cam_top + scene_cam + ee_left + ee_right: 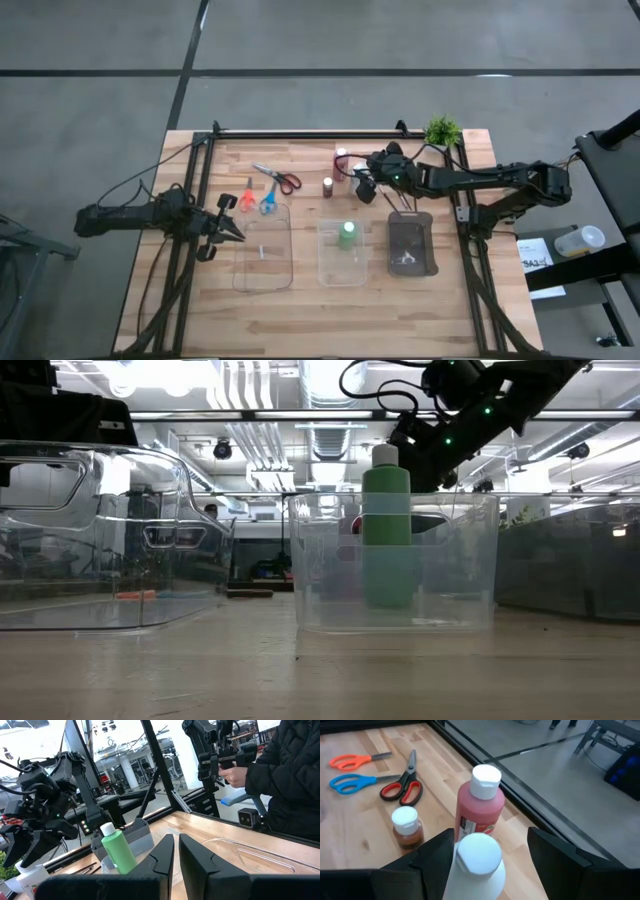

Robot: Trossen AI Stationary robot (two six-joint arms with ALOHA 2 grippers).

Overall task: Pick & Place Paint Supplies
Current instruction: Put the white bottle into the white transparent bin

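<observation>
Overhead layout, left to right. The left gripper (232, 228) hovers at the left edge of the clear plastic tray (263, 283), its two dark fingers (165, 851) nearly pressed together with only a thin slit between them, and it holds nothing. Just beyond it lie the orange-handled scissors (246, 196) and the blue-handled scissors (269, 200) side by side, with the red-handled scissors (279, 179) a little farther back; these are flat, stiff and light, and are probably best pinched across the blades near the pivot, since the looped handles would tend to swing. The small brownish paint bottle with a white cap (327, 186) stands upright on bare wood. The green paint bottle with a white cap (347, 234) stands upright inside the clear rectangular bin (342, 276). The right gripper (364, 184) hovers over the back of the table, fingers spread to either side of the white paint bottle (476, 865) directly below it but not yet closed on it; the red paint bottle with a white cap (481, 805) stands just behind. These bottles look like smooth, slightly yielding plastic, light and top-heavy, so a hold on the body below the shoulder seems safer than on the cap. Thin dark paintbrushes (405, 259) lie just behind the dark grey tray (411, 222). A small green potted plant (442, 131) stands at the back right corner.
</observation>
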